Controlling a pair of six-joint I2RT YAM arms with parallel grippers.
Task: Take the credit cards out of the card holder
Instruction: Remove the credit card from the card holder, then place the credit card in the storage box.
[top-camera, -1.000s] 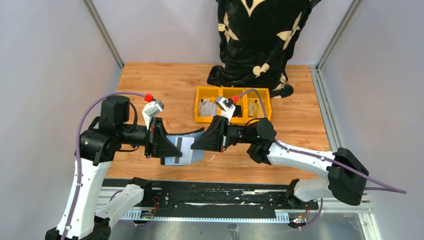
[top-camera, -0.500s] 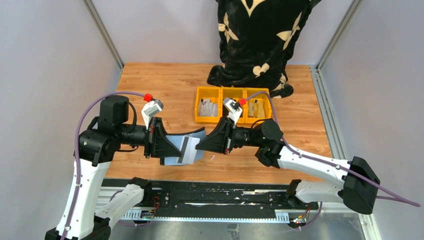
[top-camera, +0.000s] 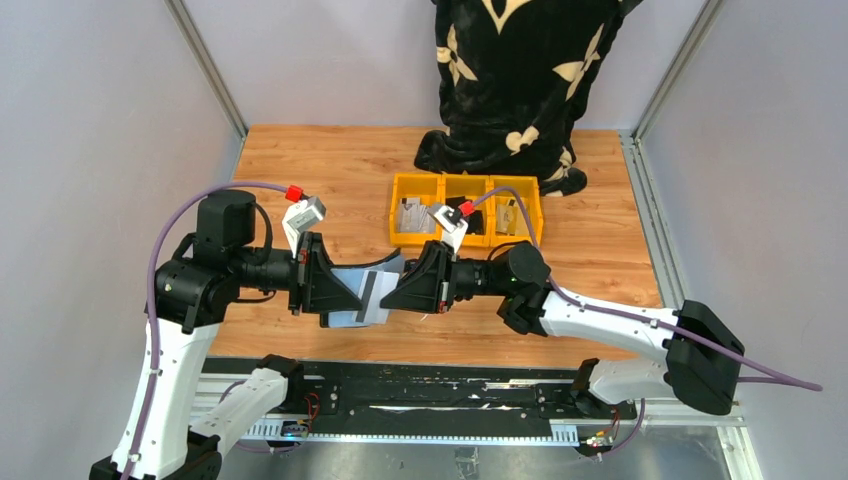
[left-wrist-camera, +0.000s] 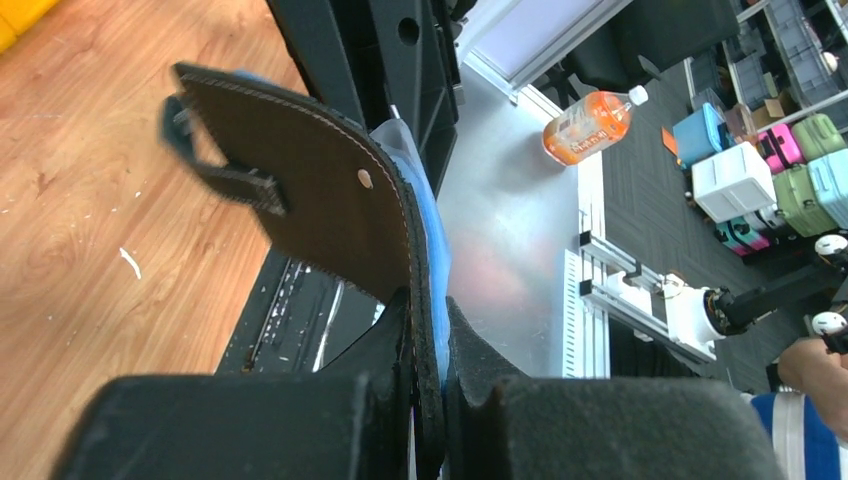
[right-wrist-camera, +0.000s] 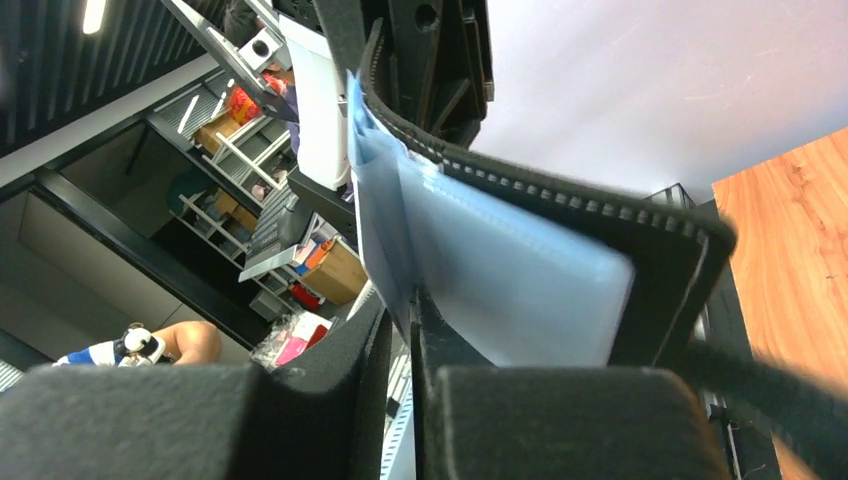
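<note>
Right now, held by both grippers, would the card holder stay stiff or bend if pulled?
Probably floppy: the card holder curves above the left gripper. Its translucent sleeves look smooth, so the right gripper may slip. Likely light: edge pinches carry it.

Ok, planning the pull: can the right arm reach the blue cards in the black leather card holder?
Likely yes: left end effector clamps the black leather card holder open; right end effector pinches a pale blue plastic sheet.
</note>
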